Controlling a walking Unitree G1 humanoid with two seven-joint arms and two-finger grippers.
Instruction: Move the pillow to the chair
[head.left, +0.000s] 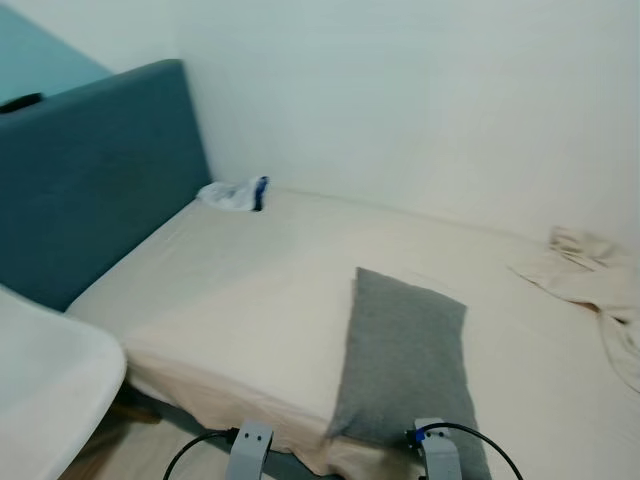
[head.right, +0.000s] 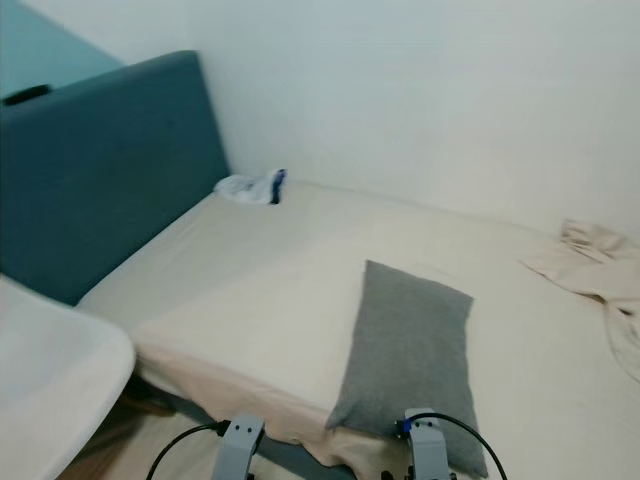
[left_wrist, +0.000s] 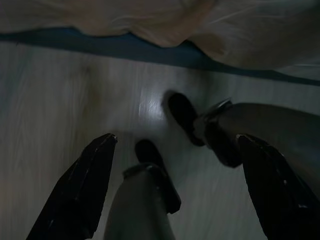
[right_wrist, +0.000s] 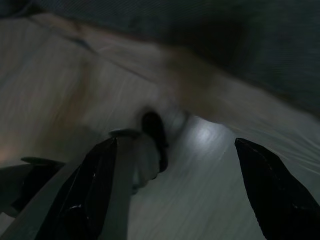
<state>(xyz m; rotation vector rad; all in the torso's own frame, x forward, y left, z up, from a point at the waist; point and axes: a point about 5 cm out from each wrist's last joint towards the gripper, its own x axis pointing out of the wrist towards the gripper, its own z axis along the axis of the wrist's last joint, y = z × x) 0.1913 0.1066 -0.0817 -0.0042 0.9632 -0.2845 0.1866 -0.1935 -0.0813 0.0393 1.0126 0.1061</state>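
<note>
A white chair (head.left: 45, 385) stands off the bed's (head.left: 250, 300) left front corner, below a teal headboard (head.left: 90, 170). The grey pillow (head.left: 405, 360) lies at the bed's front edge. Both arms hang low over the floor (left_wrist: 60, 100), left gripper (left_wrist: 182, 192) and right gripper (right_wrist: 177, 192) jaws spread apart, empty.

Left gripper (left_wrist: 177, 187) jaws apart above floor (left_wrist: 60, 95).

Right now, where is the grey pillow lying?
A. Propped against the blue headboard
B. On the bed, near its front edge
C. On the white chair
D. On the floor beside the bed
B: the pillow lies flat on the bed close to its near edge, apart from the white chair at the left and well away from the headboard.
</note>
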